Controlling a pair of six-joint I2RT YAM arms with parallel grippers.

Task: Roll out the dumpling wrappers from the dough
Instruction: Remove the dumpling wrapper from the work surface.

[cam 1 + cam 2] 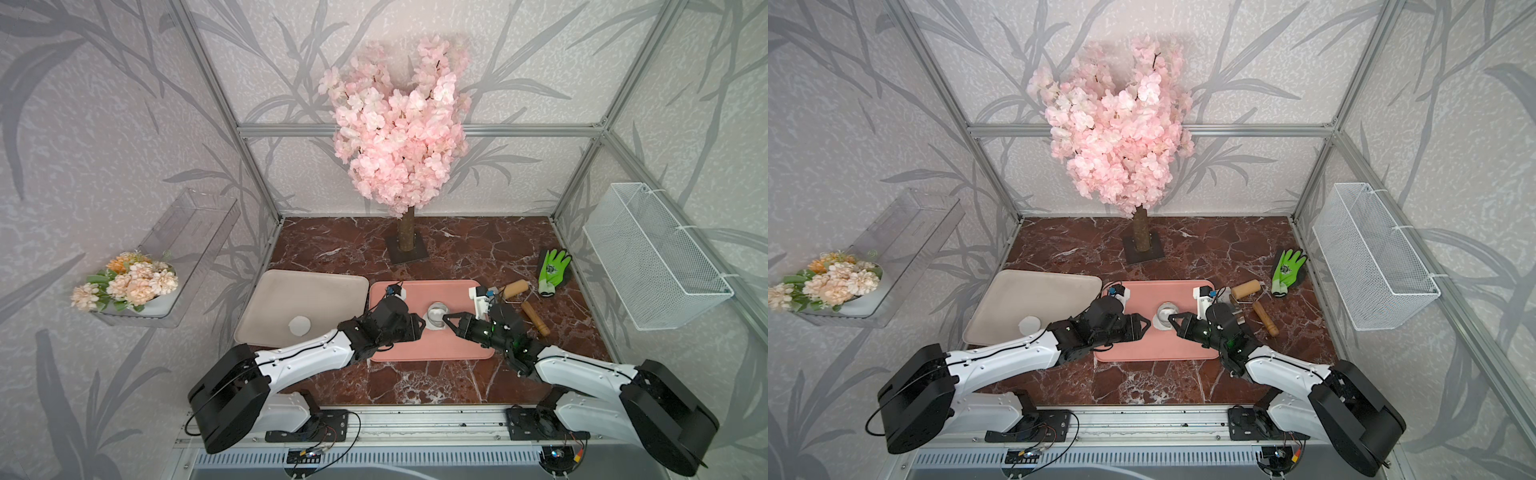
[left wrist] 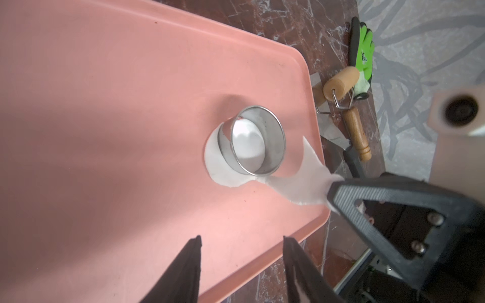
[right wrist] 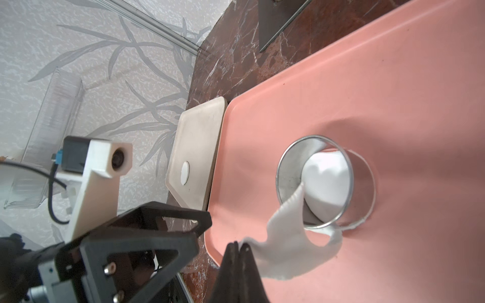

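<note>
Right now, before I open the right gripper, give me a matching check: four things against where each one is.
Things:
1 ring cutter
2 round wrapper
3 rolling pin
4 dough strip

Places:
A beige tray
B pinched in right gripper
C marble table
D standing on dough sheet, pink tray

Pairs: 1-D, 2-A, 3-C, 4-B.

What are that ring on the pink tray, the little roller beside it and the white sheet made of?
The ring is likely thin polished metal: its wall shines and mirrors the pink tray. The roller looks like bare tan wood, matte, with a turned handle. The white sheet is probably soft matte dough: it sags where the right gripper lifts its edge.
</note>
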